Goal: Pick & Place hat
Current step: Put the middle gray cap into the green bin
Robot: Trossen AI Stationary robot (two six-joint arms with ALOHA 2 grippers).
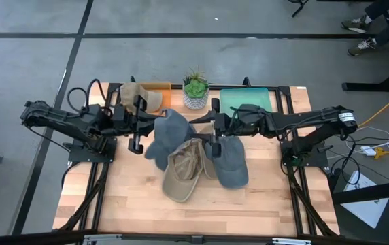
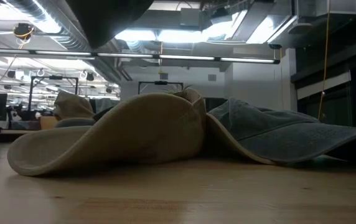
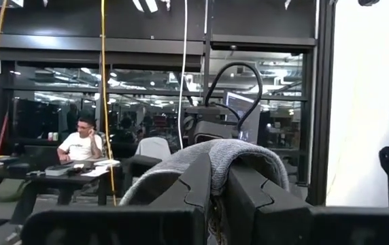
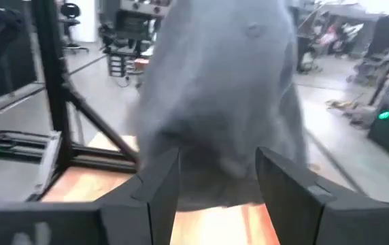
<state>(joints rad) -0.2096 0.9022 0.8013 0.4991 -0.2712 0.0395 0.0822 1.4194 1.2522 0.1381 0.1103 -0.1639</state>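
left claw (image 1: 140,126): closed on grey cap (image 1: 169,135), lifted above desk (image 1: 133,197) | right claw (image 1: 214,129): fingers apart, at same cap's other edge, grip cannot be told | tan cap (image 1: 184,170) and blue-grey cap (image 1: 230,163) lie on desk beneath | potted plant (image 1: 195,88) behind

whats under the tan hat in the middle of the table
The tan hat lies partly over the brim of another tan cap and on the wooden table. Whatever sits under its crown is covered.
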